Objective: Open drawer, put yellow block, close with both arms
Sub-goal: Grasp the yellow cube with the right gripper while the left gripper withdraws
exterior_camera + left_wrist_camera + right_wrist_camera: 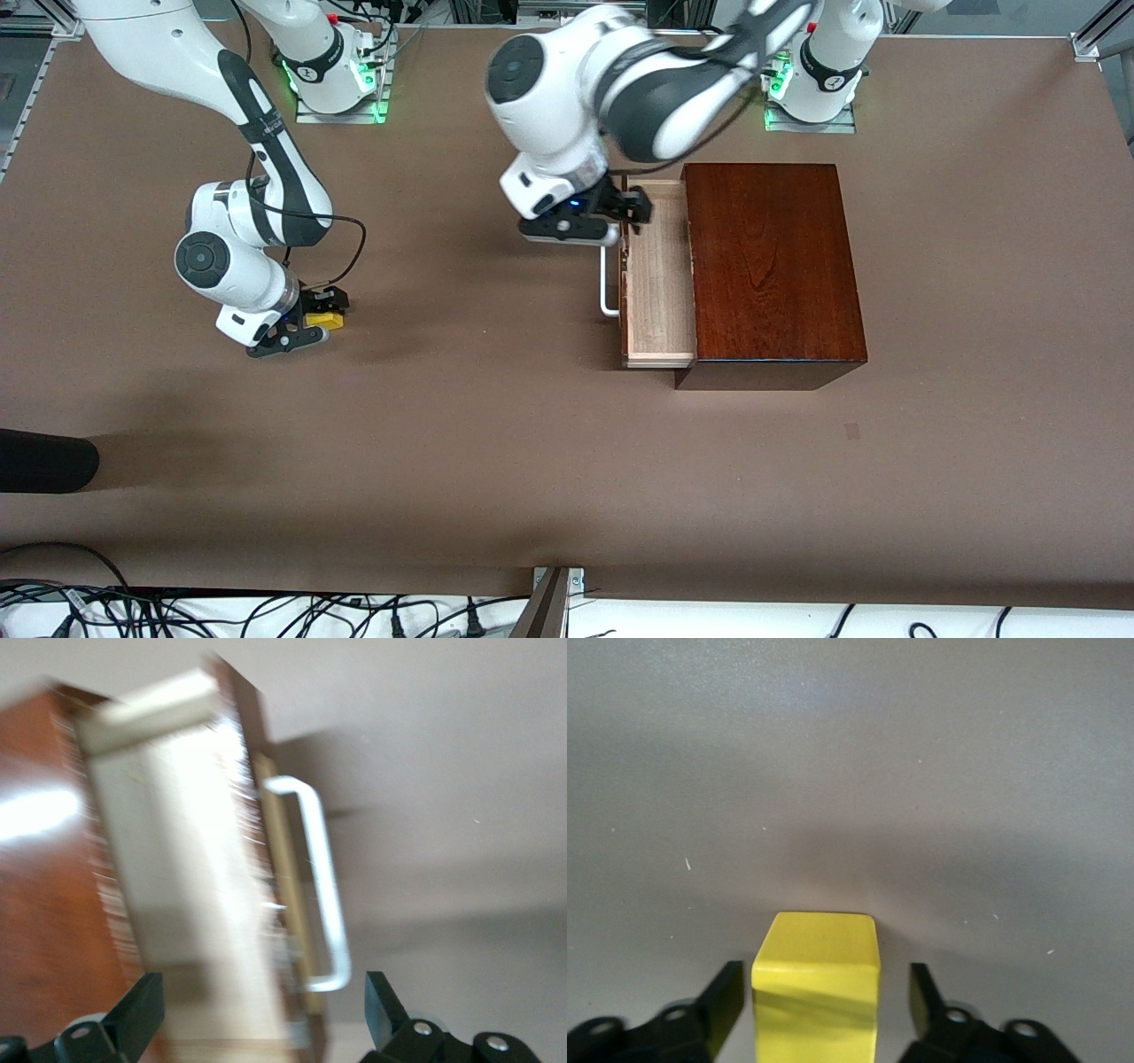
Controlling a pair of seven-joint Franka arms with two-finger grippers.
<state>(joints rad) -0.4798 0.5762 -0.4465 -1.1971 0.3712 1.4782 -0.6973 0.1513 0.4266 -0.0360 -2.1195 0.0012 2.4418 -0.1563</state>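
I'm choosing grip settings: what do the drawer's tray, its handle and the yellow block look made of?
Drawer tray: pale unfinished-looking wood, grain lines visible. Handle: smooth white bar, perhaps painted metal or plastic. Yellow block: smooth, evenly coloured matte faces, painted wood or plastic; cannot tell.

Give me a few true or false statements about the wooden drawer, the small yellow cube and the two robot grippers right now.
1. The pale-wood drawer of the dark mahogany box is pulled out. True.
2. The small yellow cube lies in the drawer. False: it sits on the brown table.
3. The right gripper straddles the cube, gaps showing at both fingers. True.
4. The left gripper clamps the white bar handle. False: it is open over the drawer's front edge.
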